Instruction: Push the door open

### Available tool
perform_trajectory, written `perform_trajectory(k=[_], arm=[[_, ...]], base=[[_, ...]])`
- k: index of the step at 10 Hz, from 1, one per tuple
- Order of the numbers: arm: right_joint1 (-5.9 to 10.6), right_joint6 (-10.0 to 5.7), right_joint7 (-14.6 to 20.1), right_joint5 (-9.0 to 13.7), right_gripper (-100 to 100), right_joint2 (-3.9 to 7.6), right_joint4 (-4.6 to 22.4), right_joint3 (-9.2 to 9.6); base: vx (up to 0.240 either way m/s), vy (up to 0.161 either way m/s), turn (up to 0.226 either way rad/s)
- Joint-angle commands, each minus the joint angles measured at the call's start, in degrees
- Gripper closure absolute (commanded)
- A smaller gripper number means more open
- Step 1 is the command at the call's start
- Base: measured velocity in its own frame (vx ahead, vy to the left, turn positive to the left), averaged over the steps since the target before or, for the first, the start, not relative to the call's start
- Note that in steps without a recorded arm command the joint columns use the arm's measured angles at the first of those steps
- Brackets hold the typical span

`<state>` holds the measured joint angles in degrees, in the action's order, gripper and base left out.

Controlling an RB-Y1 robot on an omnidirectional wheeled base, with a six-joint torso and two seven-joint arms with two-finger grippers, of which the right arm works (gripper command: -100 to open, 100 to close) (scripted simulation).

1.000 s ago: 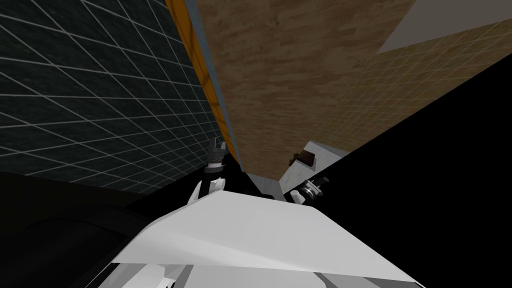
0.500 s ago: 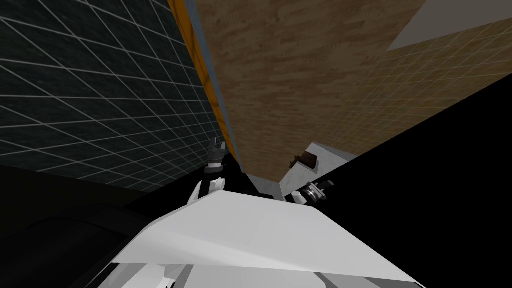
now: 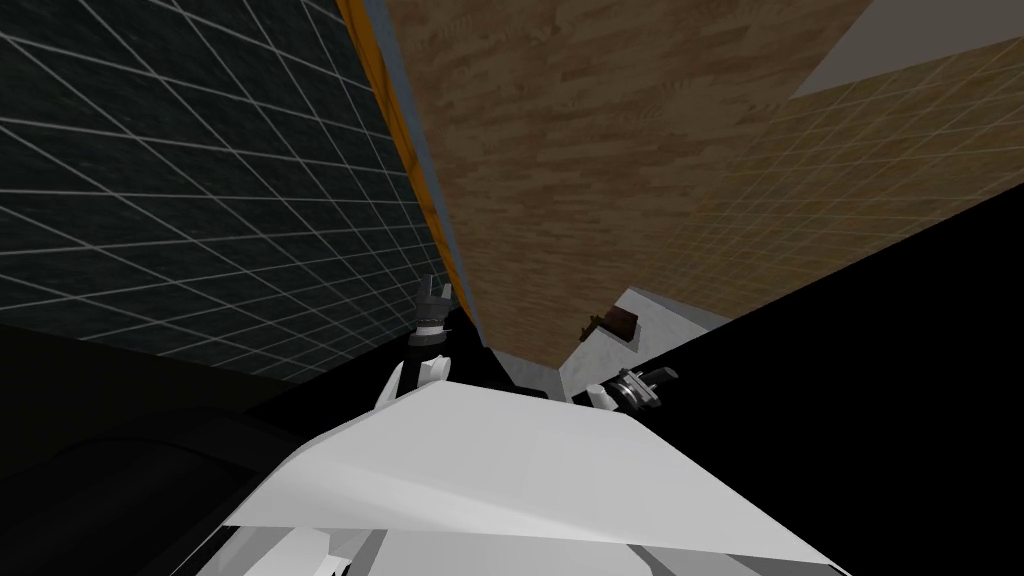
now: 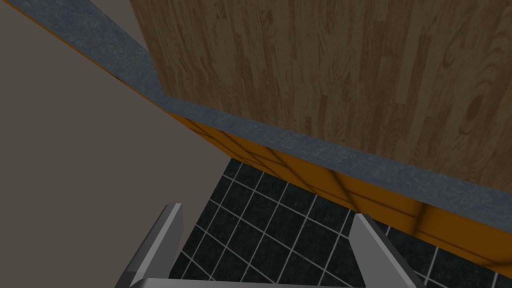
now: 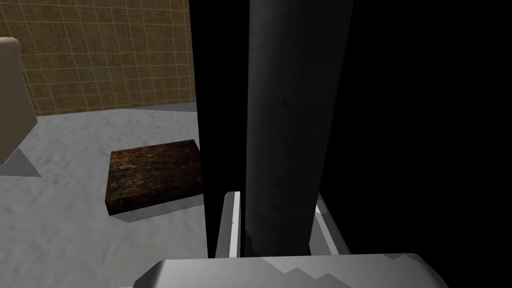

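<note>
- The dark square-tiled surface (image 3: 180,180) fills the left arm's side and the brown wood-grain surface (image 3: 600,150) takes the middle. I cannot tell whether either is wall or floor.
- A black area (image 3: 880,380) lies beyond the right arm, so the room on that side cannot be judged.
- The mottled grey countertop (image 5: 65,220) runs back to a yellow-brown tiled wall (image 5: 100,50). This is not open room.
- The dark grey upright bar (image 5: 285,130), which I take for the door's handle, stands in front of the black area.
- A blue-grey strip (image 4: 280,145) with an orange band (image 4: 320,182) along it borders the wood-grain surface.
- A dark brown flat block (image 5: 152,175) lies on the countertop to the left of the bar. A door swinging that way could catch its edge.
- The right gripper (image 5: 276,200) has its fingers closed against the bar's two sides, probably to steer the door while pushing.
- The left gripper (image 4: 267,212) has its fingers spread and holds nothing. It is raised near the strip, apart from the bar, likely to stay clear.
</note>
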<state>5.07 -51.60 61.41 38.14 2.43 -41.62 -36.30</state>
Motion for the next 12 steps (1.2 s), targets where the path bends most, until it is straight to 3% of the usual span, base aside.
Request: perform_trajectory(k=[1, 3, 4, 8, 9, 12], arm=[[0.12, -0.70, -0.13, 0.25, 100, 0.49, 0.14, -2.10], [0.21, -0.71, -0.24, 0.38, 100, 0.22, 0.19, -3.92], [0.21, -0.71, -0.24, 0.38, 100, 0.22, 0.19, -3.92], [0.45, -0.75, -0.49, 0.67, 100, -0.65, 0.29, -8.25], [0.26, -0.39, -0.50, 0.67, 100, -0.91, 0.13, -7.58], [1.15, -2.93, -1.57, 2.10, 100, -0.03, 0.79, -10.03]], base=[[0.075, -0.044, 0.053], [0.076, -0.048, 0.061], [0.053, -0.033, -0.005], [0.084, -0.050, 0.054], [0.031, -0.027, 0.003], [-0.008, -0.166, 0.098]])
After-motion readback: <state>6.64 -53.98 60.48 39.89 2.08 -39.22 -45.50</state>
